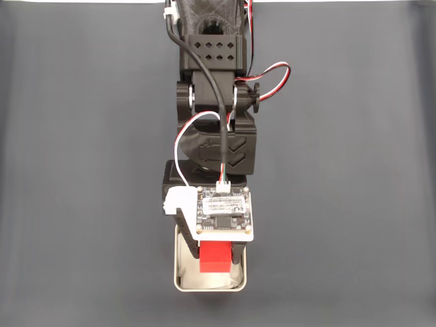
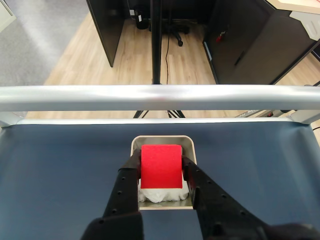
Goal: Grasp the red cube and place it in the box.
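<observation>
Here, the parts as seen from above and from the wrist:

Arm: a black arm (image 1: 216,129) reaches down the middle of the fixed view from the top edge, its wrist pointing at the lower edge; a white camera board (image 1: 223,212) sits on top of the wrist, with a black cable and red-and-white wires looping along the links.

Fingers: the gripper (image 2: 161,172) is over the box, and its two black fingers (image 2: 125,187) press against the left and right faces of the red cube, clamped on it.

Red cube: the red cube (image 2: 161,166) is held between the fingers inside the outline of the box, over the white lining (image 2: 160,194); whether it touches the lining cannot be told.

Box: the pale box (image 1: 181,276) stands on the worktop near the lower edge of the fixed view.

Worktop: a dark blue-grey mat (image 1: 82,170) covers it; in the wrist view a silver rail (image 2: 160,97) runs along its far edge.

Room: beyond the rail, a light wooden floor (image 2: 80,60), dark cabinets (image 2: 250,45) and a black stand pole (image 2: 156,40).
</observation>
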